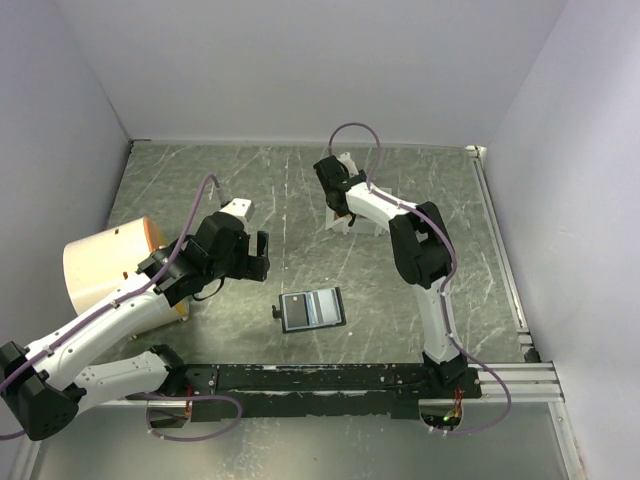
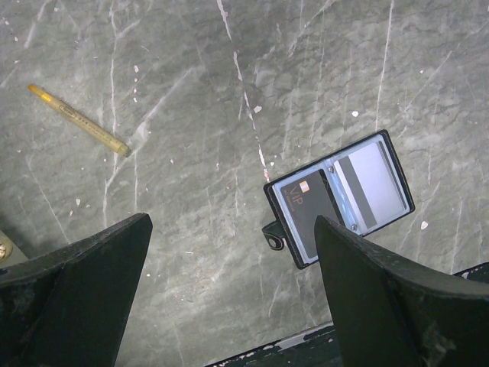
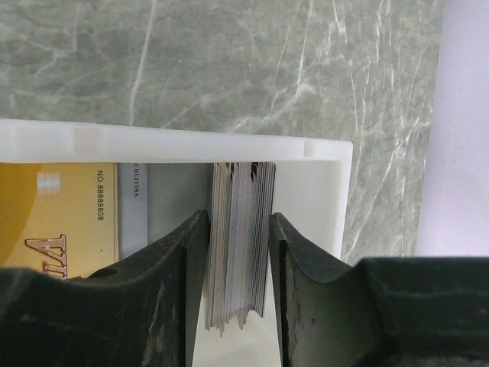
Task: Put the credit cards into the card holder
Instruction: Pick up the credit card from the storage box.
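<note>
The right gripper (image 3: 238, 223) is reaching into one white box (image 3: 191, 144) at the far middle of the table (image 1: 200, 180); its two fingers (image 3: 187, 252) are pressing against either side of a stack of credit cards (image 3: 241, 195) standing on edge in the right part of the box, so it is clamping that stack; the cards in the stack are too thin and tightly packed to count; left of the stack, two more cards are lying flat in the box, one gold card (image 3: 53, 222) printed with a number and one grey card (image 3: 134, 222) just beside it; the left gripper (image 2: 231, 222) is hanging over the table left of centre with its two jaws spread wide and nothing between them; one card holder (image 2: 340, 199) is lying open and flat on the near middle of the table, between the two arm bases and well apart from the white box; its black rim is showing around a pale inside, and two cards are sitting in it, one dark card (image 2: 306, 210) marked VIP in one half and one pale grey card (image 2: 370, 187) with a dark stripe in the other; a small black loop (image 2: 273, 233) is sticking out at one corner of the holder; one yellow pen (image 2: 76, 120) is lying on the table well apart from the holder; one round tan object (image 1: 100, 265) is sitting at the left edge of the table, beside the left arm.
</note>
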Controlling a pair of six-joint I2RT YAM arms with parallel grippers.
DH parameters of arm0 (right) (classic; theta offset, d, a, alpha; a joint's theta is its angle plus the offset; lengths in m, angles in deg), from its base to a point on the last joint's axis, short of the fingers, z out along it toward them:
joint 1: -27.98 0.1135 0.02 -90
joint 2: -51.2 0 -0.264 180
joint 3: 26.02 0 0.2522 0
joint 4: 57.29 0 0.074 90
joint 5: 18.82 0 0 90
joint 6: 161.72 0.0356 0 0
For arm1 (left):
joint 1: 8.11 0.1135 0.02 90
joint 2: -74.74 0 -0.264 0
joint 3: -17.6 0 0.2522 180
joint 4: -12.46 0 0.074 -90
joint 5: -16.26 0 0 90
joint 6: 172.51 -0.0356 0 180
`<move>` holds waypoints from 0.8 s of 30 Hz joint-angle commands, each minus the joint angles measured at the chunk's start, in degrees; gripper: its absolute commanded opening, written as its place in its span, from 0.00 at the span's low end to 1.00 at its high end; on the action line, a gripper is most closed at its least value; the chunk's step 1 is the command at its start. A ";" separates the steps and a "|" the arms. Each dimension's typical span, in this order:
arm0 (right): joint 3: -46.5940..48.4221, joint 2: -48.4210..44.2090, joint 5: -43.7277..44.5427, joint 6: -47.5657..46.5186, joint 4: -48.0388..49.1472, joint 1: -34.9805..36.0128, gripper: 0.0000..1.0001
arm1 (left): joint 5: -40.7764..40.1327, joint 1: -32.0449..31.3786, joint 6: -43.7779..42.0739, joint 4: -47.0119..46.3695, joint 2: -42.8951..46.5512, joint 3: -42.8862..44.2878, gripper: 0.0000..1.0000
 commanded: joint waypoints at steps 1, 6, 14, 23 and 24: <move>-1.69 -2.19 0.21 0.47 1.22 -1.31 0.37 | -1.13 0.16 -0.31 0.34 -0.25 0.54 1.00; -1.45 -2.47 1.88 0.00 1.16 -1.35 0.35 | -1.10 0.16 -0.22 0.34 -0.67 0.67 1.00; -2.18 -3.33 5.49 -0.25 1.24 -1.35 0.42 | -0.84 0.20 -0.22 0.21 -0.78 0.63 1.00; -3.56 -4.03 5.44 0.58 1.18 -1.54 0.28 | -0.66 0.18 -0.13 0.17 -0.50 0.49 1.00; -3.69 -4.18 5.12 0.62 1.26 -1.62 0.27 | -0.67 0.20 -0.13 0.17 -0.44 0.49 1.00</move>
